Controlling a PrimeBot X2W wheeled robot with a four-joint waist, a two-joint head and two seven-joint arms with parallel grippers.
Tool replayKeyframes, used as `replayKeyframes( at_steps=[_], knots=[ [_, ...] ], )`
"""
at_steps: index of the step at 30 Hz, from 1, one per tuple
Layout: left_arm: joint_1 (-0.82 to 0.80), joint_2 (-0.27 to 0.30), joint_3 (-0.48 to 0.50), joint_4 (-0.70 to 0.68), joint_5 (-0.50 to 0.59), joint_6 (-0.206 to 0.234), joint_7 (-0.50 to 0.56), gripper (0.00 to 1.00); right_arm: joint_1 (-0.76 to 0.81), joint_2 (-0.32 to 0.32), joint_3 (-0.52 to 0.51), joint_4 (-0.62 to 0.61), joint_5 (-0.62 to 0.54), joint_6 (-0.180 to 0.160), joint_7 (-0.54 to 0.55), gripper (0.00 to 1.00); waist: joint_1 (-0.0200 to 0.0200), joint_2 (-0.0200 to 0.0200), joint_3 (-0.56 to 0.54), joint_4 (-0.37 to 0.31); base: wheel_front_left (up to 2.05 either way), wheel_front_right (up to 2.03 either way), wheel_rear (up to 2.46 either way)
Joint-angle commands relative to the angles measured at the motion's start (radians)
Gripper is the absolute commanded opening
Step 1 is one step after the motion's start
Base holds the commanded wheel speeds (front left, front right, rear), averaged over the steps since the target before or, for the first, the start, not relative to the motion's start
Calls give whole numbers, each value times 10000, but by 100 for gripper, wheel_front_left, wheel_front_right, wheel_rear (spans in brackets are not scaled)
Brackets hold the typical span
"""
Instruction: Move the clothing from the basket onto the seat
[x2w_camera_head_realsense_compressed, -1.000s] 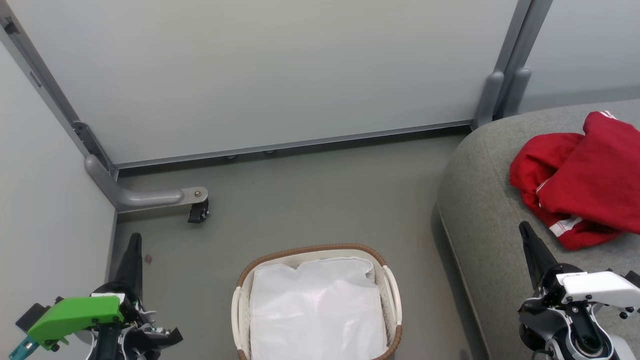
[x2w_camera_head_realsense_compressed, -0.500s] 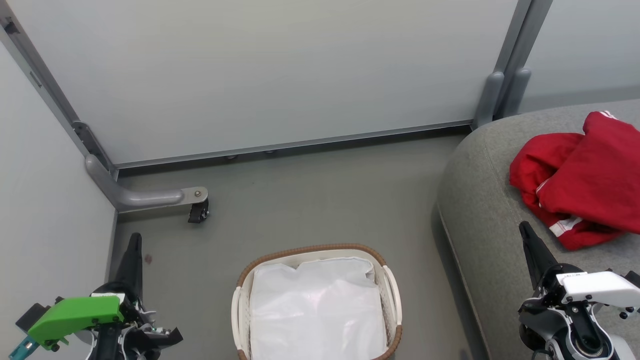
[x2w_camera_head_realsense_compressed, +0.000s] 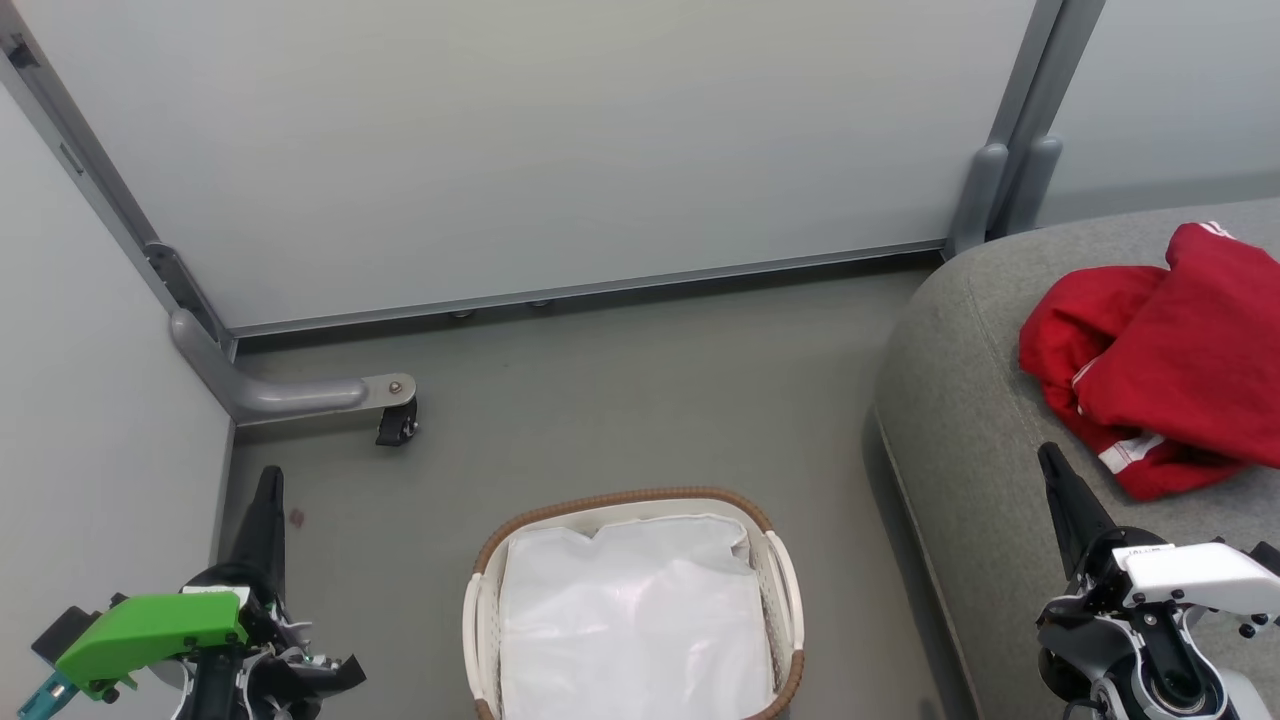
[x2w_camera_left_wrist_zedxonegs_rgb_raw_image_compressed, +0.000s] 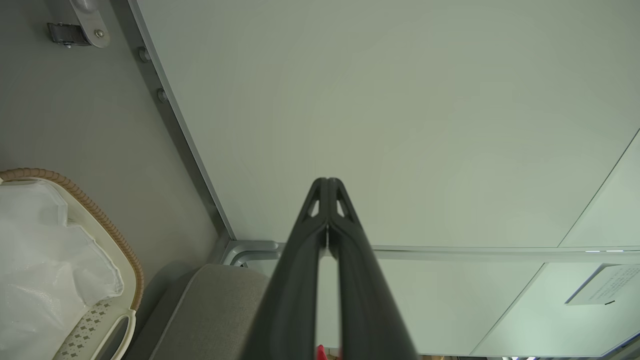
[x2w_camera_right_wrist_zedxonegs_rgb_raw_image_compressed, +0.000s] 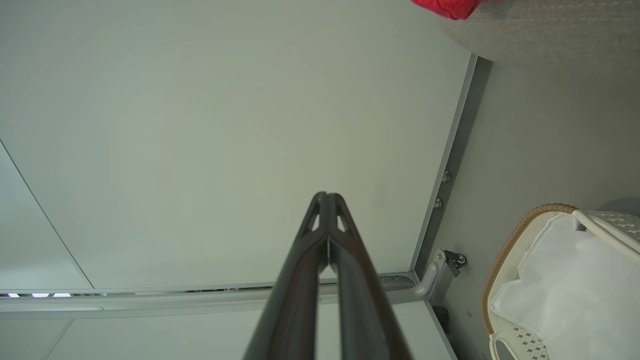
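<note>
The red clothing (x2w_camera_head_realsense_compressed: 1170, 360) with white stripe trim lies in a heap on the grey seat (x2w_camera_head_realsense_compressed: 960, 430) at the right; a red scrap of clothing (x2w_camera_right_wrist_zedxonegs_rgb_raw_image_compressed: 447, 7) also shows on the seat (x2w_camera_right_wrist_zedxonegs_rgb_raw_image_compressed: 540, 30) in the right wrist view. The white basket (x2w_camera_head_realsense_compressed: 620, 502) with its brown woven rim stands on the floor at bottom centre, holding only its white liner (x2w_camera_head_realsense_compressed: 635, 620). My left gripper (x2w_camera_head_realsense_compressed: 268, 478) is shut and empty at the lower left, well left of the basket. My right gripper (x2w_camera_head_realsense_compressed: 1048, 455) is shut and empty over the seat's front, just below the clothing. Both fingertip pairs press together, left gripper (x2w_camera_left_wrist_zedxonegs_rgb_raw_image_compressed: 327, 181) and right gripper (x2w_camera_right_wrist_zedxonegs_rgb_raw_image_compressed: 326, 195).
Pale partition panels (x2w_camera_head_realsense_compressed: 540, 150) close the far side and the left. A grey panel foot with a black castor (x2w_camera_head_realsense_compressed: 395, 425) juts onto the floor left of centre. Grey posts (x2w_camera_head_realsense_compressed: 1010, 180) stand at the seat's far corner. Bare grey floor (x2w_camera_head_realsense_compressed: 620, 400) lies between the basket and panels.
</note>
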Motion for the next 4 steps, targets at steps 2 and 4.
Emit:
replayKeyframes(
  at_steps=[2,4],
  knots=[
    [-103,66,19,-14,-31,-61,33,0,103,-60,-23,-30,33,0,18,0,0,-1,0,0,0,0,0],
    [-103,66,19,-14,-31,-61,33,0,103,-60,-23,-30,32,0,18,0,0,-1,0,0,0,0,0]
  ],
)
